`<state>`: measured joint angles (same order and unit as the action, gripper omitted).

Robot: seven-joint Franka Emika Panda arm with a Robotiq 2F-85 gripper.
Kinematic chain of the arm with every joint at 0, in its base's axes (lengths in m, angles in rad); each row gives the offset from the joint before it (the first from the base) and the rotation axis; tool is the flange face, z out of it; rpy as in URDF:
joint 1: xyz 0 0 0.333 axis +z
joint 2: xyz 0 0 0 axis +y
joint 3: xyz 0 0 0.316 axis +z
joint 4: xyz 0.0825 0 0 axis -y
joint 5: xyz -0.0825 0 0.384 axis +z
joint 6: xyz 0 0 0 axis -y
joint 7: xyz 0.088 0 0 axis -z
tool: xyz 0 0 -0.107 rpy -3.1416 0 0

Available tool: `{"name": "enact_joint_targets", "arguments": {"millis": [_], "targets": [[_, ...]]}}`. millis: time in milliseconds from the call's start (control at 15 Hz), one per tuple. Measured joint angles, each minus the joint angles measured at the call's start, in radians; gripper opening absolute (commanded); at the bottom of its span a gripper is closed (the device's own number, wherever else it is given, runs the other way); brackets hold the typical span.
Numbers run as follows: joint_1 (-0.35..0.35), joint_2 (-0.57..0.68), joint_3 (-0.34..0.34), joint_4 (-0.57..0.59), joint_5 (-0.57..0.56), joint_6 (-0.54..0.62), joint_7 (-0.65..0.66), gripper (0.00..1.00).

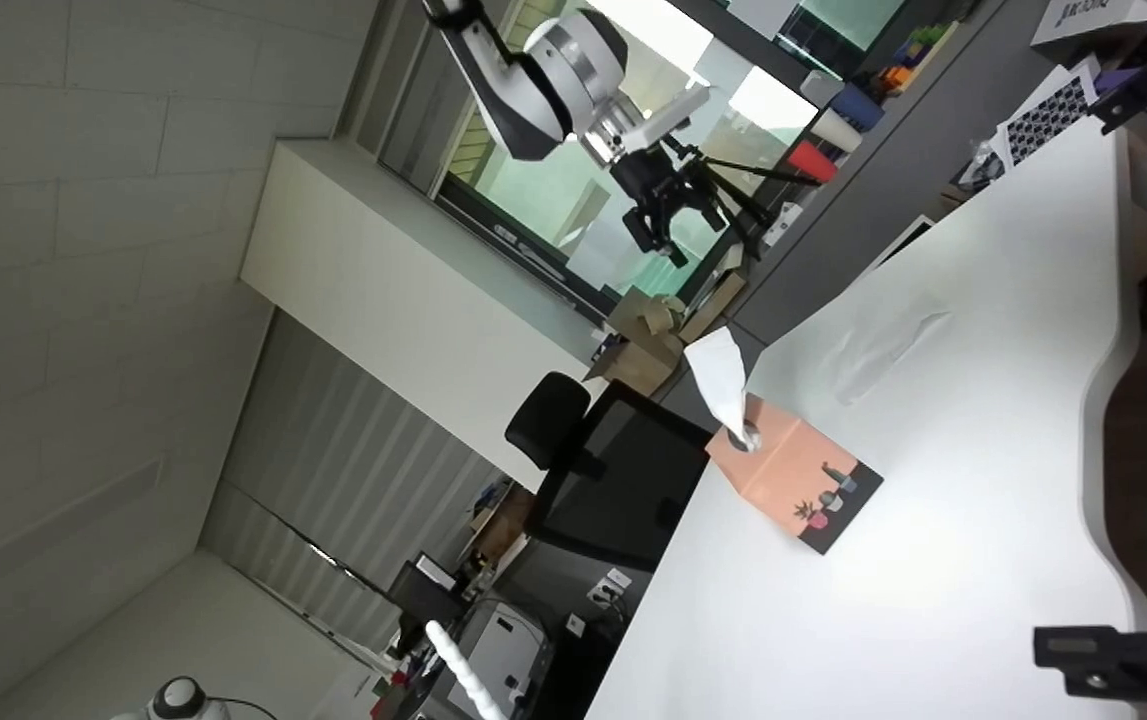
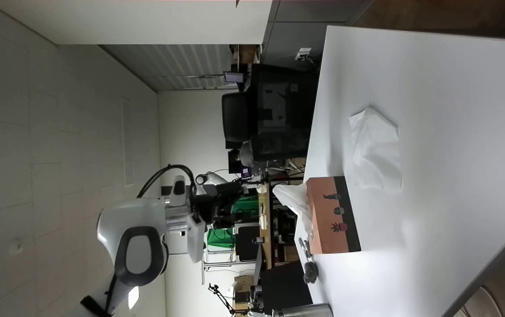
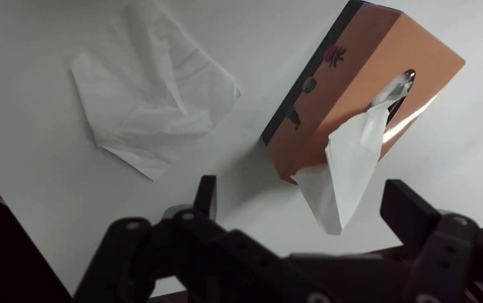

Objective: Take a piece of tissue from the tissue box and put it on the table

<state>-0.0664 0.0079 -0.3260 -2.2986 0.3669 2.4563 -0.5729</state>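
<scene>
Black two-fingered hand (image 3: 301,195) gapes wide, empty; the thin white paper tissue (image 3: 148,109) on the smooth white desk (image 2: 450,149) looks featherlight, limp: pinch its creased middle.

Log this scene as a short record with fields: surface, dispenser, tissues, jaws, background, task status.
surface: white tabletop
dispenser: salmon-and-black tissue box, standing on the tabletop
tissue in box: folded tissue sticking out of the top slot
tissue on table: creased loose sheet, spread beside the box, not touching it
jaws: open, holding nothing, raised above the tabletop
background: black office chair past the table edge
task status: not done yet, the jaws still open and empty
</scene>
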Motion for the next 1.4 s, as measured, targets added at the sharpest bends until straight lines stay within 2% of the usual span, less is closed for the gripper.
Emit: {"name": "enact_joint_targets", "arguments": {"millis": [133,267,533,800,867,933,1400], "targets": [[-0.022,0.128,0.045,0.105,0.124,-0.013,-0.066,1.0],[-0.07,0.242,0.111,0.209,0.197,-0.041,-0.094,1.0],[-0.174,0.422,0.224,0.388,0.251,-0.176,-0.096,1.0],[-0.244,0.547,0.292,0.523,0.283,-0.332,-0.096,1.0],[-0.253,0.57,0.303,0.547,0.286,-0.361,-0.096,0.75],[-0.259,0.589,0.312,0.567,0.288,-0.386,-0.096,0.73],[-0.265,0.662,0.339,0.622,0.304,-0.474,-0.096,0.25]]}}
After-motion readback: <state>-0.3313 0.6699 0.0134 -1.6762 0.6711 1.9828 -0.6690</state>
